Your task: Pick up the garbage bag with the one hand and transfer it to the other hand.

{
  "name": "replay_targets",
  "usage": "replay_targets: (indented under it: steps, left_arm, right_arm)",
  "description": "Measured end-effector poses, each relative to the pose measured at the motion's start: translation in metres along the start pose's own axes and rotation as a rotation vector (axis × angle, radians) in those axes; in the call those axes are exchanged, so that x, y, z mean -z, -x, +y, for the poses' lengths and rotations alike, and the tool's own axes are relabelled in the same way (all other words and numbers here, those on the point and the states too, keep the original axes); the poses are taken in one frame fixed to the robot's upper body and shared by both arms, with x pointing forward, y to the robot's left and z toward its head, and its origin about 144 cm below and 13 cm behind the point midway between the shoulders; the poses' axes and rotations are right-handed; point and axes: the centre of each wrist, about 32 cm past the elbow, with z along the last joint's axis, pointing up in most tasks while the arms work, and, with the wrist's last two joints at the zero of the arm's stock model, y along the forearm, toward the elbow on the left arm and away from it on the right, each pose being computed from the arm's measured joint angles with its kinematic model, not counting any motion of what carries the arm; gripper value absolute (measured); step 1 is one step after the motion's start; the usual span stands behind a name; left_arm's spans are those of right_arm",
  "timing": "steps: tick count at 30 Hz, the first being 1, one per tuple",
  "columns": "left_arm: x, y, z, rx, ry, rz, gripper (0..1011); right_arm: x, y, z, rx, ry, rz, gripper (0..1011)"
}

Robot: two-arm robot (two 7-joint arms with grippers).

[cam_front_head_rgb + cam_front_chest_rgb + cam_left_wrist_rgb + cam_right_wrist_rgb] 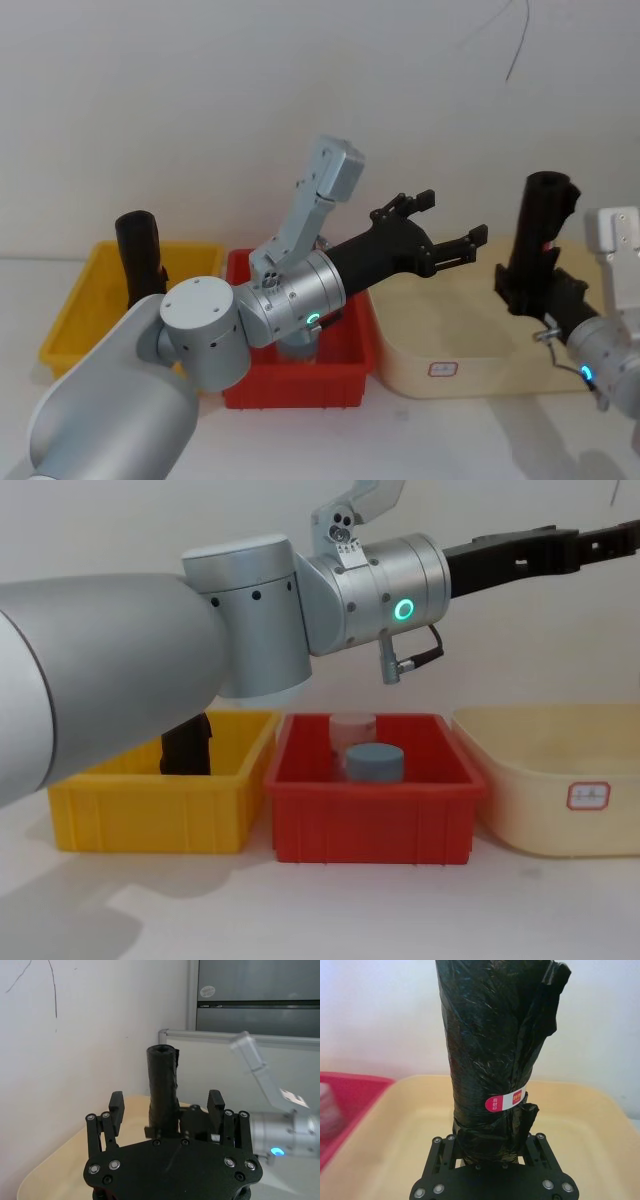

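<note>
The garbage bag (545,228), a tall black cylindrical roll of plastic, stands upright at the right of the head view above the cream plastic tub (470,375), its lower end pinched between the black fingers of the right gripper (528,288). At centre, the left gripper (450,218) is spread wide and points toward the bag without touching it. The yellow plastic bin (75,320) on the left holds a second black roll (138,250), and the red plastic bin (300,385) sits between the other two containers. In the left wrist view, the bag (161,1077) rises beyond the parted fingers (116,1105), with the cream tub (75,1160) beneath. In the right wrist view, a red-and-white label (506,1101) wraps the bag (485,1045) just above the clamping fingers (445,1147). In the chest view, the red bin (370,825) at centre holds a short blue-capped jar (374,761) and, behind it, a clear pink-capped jar (352,724).
</note>
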Motion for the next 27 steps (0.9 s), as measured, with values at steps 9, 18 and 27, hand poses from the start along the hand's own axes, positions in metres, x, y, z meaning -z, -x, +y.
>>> replay_targets:
  steps: [9,18,27]
  left_arm:
    - [0.0,0.0,0.0,0.0,0.0,0.0,1001]
    - [-0.001,0.001,0.006,-0.028,0.008,-0.011,1001]
    - [-0.004,0.003,0.025,-0.115,0.022,-0.051,1000]
  right_arm:
    - [-0.011,-0.033,0.016,0.086,0.052,-0.008,629]
    - [-0.023,-0.052,0.021,0.154,0.089,-0.061,885]
    - [-0.04,-0.05,0.016,0.179,0.066,-0.153,1000]
